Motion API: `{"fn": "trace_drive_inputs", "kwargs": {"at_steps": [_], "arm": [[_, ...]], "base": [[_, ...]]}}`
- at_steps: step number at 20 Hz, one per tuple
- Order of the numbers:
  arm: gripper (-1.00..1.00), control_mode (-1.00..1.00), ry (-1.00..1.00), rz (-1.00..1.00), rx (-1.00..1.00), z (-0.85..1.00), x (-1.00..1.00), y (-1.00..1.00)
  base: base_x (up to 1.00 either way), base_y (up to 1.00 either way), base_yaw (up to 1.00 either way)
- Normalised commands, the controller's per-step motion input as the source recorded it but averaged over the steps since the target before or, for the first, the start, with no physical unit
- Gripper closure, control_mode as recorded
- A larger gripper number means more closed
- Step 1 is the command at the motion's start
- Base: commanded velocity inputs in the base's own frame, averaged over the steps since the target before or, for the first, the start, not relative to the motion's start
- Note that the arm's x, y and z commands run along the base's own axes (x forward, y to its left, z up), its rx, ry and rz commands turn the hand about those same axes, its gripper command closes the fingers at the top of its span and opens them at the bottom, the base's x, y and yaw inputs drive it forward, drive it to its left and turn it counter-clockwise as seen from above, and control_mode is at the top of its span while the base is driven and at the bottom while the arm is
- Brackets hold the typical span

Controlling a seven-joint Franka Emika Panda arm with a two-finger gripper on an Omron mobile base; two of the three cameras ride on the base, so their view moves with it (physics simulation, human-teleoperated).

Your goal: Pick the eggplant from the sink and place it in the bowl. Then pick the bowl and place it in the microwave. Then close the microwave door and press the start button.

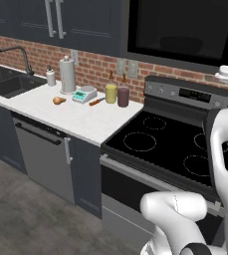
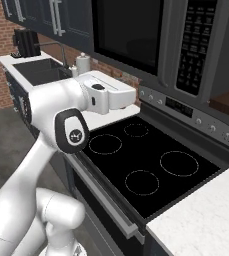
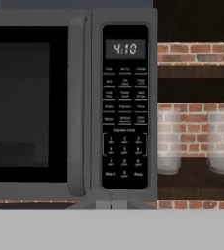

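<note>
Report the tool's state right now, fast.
Tool: shut, holding nothing, facing the closed microwave at its key panel.

The white arm (image 2: 61, 130) rises bent at its elbow, forearm reaching forward and up, gripper jaws shut.

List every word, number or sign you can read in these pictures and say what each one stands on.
"4:10": on the display at the top of the microwave key panel.
"Start": bottom-left key of that panel, faint.
"Stop": bottom-right key, faint.
"0" to "9": on the keypad keys of that panel, faint.
Most other key labels are too small and blurred to read.
Stove control panel: its display is too blurred to read.
</note>
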Motion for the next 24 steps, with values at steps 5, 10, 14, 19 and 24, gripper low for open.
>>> {"fn": "trace_drive_inputs", "kwargs": {"at_steps": [5,10,14,19,24], "arm": [[1.00,-1.00,0.01,0.02,0.00,-0.12,0.20,0.00],[1.00,-1.00,0.00,0.03,0.02,-0.16,0.23,-0.07],[1.00,-1.00,0.00,0.04,0.04,-0.08,0.19,-0.20],[1.00,-1.00,0.00,0.04,0.06,0.00,0.07,-0.32],[1.00,-1.00,0.00,0.00,0.04,0.00,0.01,-0.30]], "base": [[0.00,0.00,0.00],[0.00,0.00,0.00],[0.00,0.00,0.00],[0.00,0.00,0.00],[0.00,0.00,0.00]]}}
